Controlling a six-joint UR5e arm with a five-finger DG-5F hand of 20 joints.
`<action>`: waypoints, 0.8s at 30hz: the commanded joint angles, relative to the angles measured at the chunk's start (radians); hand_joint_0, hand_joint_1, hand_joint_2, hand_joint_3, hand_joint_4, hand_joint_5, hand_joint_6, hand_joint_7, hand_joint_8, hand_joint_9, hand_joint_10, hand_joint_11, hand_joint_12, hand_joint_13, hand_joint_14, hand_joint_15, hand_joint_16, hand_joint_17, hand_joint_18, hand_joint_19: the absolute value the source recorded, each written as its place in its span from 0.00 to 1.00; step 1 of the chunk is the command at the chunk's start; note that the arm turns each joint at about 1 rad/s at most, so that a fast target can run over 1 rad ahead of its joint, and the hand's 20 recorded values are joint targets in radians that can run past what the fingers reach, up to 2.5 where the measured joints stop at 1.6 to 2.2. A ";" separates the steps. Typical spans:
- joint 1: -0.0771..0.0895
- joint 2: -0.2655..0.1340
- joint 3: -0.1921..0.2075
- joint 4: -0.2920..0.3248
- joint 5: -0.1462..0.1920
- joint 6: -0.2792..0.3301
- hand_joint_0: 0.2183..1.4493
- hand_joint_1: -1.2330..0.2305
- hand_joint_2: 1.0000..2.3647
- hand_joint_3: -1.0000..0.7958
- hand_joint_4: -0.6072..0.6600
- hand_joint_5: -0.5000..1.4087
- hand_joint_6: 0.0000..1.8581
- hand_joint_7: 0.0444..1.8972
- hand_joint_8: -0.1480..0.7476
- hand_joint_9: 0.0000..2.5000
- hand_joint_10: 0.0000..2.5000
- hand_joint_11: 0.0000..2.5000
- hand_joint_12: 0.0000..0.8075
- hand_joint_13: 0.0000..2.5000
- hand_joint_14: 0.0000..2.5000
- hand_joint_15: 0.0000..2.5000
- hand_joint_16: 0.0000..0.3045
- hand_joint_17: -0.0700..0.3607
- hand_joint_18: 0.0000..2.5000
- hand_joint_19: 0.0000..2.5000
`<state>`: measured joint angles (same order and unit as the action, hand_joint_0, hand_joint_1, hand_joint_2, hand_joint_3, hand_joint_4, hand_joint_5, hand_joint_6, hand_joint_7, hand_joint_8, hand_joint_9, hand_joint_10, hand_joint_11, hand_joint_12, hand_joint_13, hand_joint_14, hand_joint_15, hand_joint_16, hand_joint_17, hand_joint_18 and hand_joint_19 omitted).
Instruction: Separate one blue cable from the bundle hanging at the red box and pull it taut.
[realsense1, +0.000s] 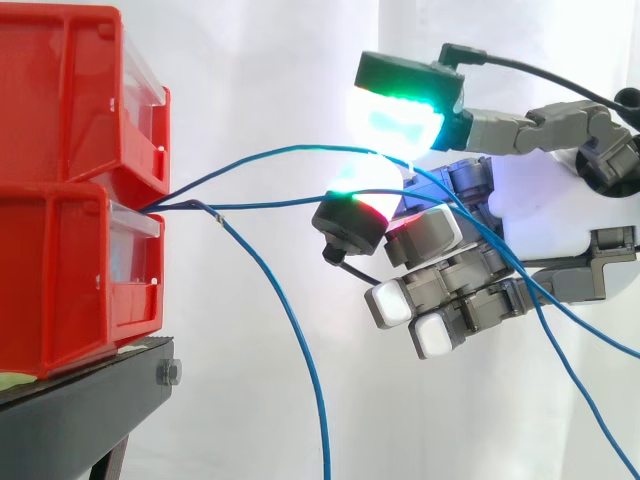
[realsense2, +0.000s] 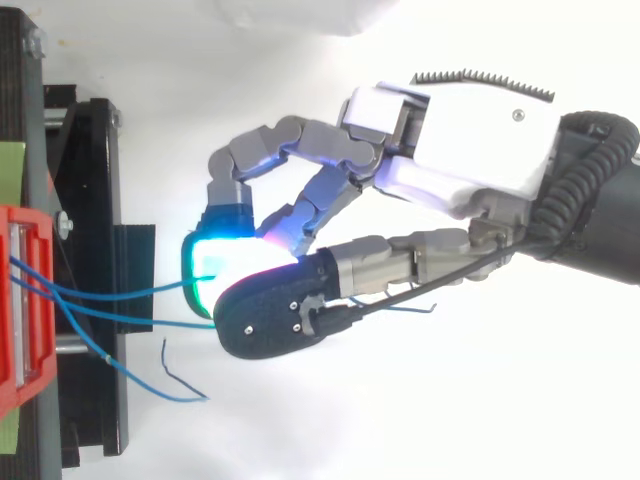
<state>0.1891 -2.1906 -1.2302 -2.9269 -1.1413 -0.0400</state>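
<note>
Several thin blue cables come out between the two stacked red bins (realsense1: 70, 190) at the left. One blue cable (realsense1: 270, 203) runs almost straight and level to my hand (realsense1: 470, 270), where it passes in front of the lower glowing fingertip and runs on to the lower right; the hand is not shut on it. A second cable (realsense1: 300, 148) arcs above it, passes the hand and falls away to the lower right. A third cable (realsense1: 300, 330) hangs loose below. From above, the hand (realsense2: 470, 150) reaches left, and two cables (realsense2: 130, 317) run from the red bin (realsense2: 20, 300) to its fingertips.
The bins stand on a black stand (realsense1: 90, 390) at the left, also seen from above (realsense2: 90, 250). A short loose cable end (realsense2: 185, 385) lies out from the stand. A white curtain hangs behind the work.
</note>
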 joint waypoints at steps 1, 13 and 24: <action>0.000 -0.001 0.000 0.000 0.000 0.000 0.31 0.35 0.01 0.43 0.60 0.17 0.44 0.67 0.54 0.44 0.01 0.50 0.50 0.32 0.01 0.24 0.17 0.43 0.33 0.27; 0.001 0.000 0.000 0.000 0.000 0.000 0.27 0.50 0.00 0.28 0.61 0.17 0.46 0.60 0.54 0.44 0.01 0.50 0.51 0.32 0.01 0.24 0.17 0.44 0.34 0.27; 0.001 0.000 0.000 0.000 0.003 0.000 0.31 0.49 0.01 0.42 0.61 0.19 0.44 0.66 0.53 0.46 0.01 0.51 0.50 0.32 0.01 0.24 0.17 0.43 0.34 0.27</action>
<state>0.1897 -2.1905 -1.2302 -2.9268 -1.1394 -0.0401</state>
